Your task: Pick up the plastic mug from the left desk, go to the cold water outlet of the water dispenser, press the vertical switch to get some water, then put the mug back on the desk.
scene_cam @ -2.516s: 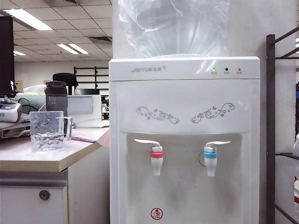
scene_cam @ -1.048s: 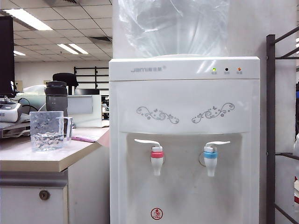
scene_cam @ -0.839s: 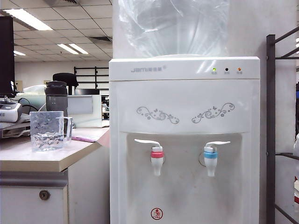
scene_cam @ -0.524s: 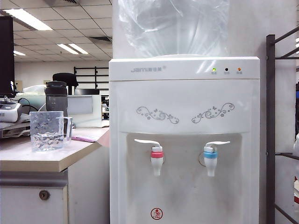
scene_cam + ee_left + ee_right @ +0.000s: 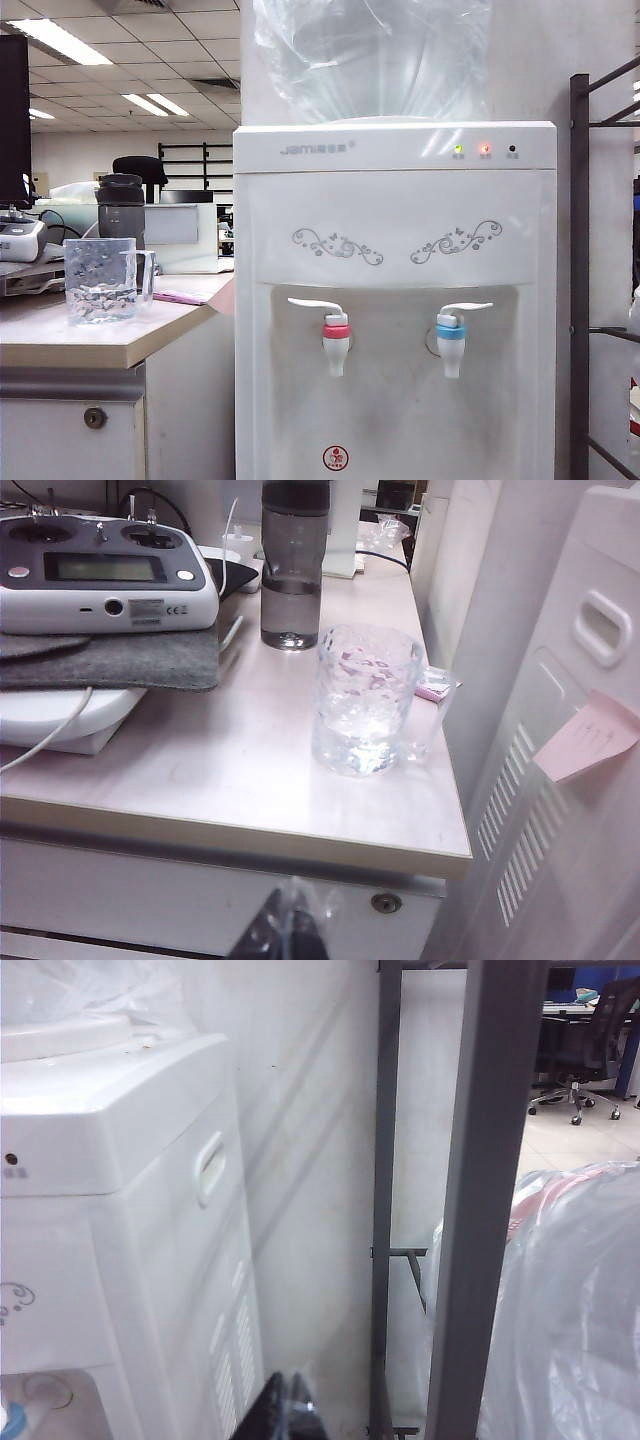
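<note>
The clear dimpled plastic mug (image 5: 100, 280) stands upright near the corner of the left desk (image 5: 90, 345), handle toward the water dispenser (image 5: 395, 300). The cold water outlet (image 5: 450, 340) has a blue ring, and its vertical switch (image 5: 466, 307) is the white lever above it. No gripper shows in the exterior view. In the left wrist view the left gripper (image 5: 287, 932) is shut and empty, in front of the desk's cabinet, well short of the mug (image 5: 364, 700). The right gripper (image 5: 286, 1410) is shut and empty beside the dispenser's side wall (image 5: 150, 1220).
A dark grey bottle (image 5: 294, 565) stands behind the mug. A grey remote controller (image 5: 100, 575) lies on a felt pad. The red-ringed tap (image 5: 336, 340) is left of the blue one. A grey metal rack (image 5: 480, 1200) and a plastic-wrapped bundle (image 5: 570, 1310) stand right of the dispenser.
On the dispenser's panel the orange light at the far right has gone out and the middle light now glows red. The mug has not moved, and no arm shows in these frames.
</note>
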Robot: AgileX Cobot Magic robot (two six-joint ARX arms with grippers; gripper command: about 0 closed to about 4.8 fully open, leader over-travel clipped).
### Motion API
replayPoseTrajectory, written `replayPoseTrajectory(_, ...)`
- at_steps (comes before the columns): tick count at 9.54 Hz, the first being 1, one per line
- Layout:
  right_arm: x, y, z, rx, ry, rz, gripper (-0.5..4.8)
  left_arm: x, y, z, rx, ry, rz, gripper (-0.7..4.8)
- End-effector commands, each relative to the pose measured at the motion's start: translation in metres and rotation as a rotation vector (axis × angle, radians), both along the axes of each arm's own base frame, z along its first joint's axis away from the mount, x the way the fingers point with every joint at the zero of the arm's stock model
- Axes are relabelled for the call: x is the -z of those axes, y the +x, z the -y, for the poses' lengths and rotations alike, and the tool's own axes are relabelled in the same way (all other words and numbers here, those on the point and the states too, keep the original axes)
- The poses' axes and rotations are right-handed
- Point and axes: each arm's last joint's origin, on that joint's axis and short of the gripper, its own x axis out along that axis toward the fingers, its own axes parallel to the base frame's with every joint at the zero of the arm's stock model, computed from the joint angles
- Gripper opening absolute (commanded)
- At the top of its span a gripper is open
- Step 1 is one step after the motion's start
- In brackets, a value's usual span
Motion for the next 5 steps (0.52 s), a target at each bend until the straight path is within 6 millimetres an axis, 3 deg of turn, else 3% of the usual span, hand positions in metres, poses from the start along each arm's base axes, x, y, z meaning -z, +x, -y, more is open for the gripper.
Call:
replayPoseTrajectory(1,-0.001,0.000,0.000,0.002,0.003,0.014,-0.01,-0.002,0.000,0.000,0.001,0.005,0.017,-0.06)
replayPoseTrajectory(3,-0.001,0.000,0.000,0.003,0.003,0.013,-0.01,-0.001,0.000,0.000,0.001,0.004,0.016,-0.06)
replayPoseTrajectory(5,-0.042,-0.011,0.001,0.001,0.098,0.102,-0.01,-0.032,-0.005,0.000,-0.004,-0.111,0.142,-0.06)
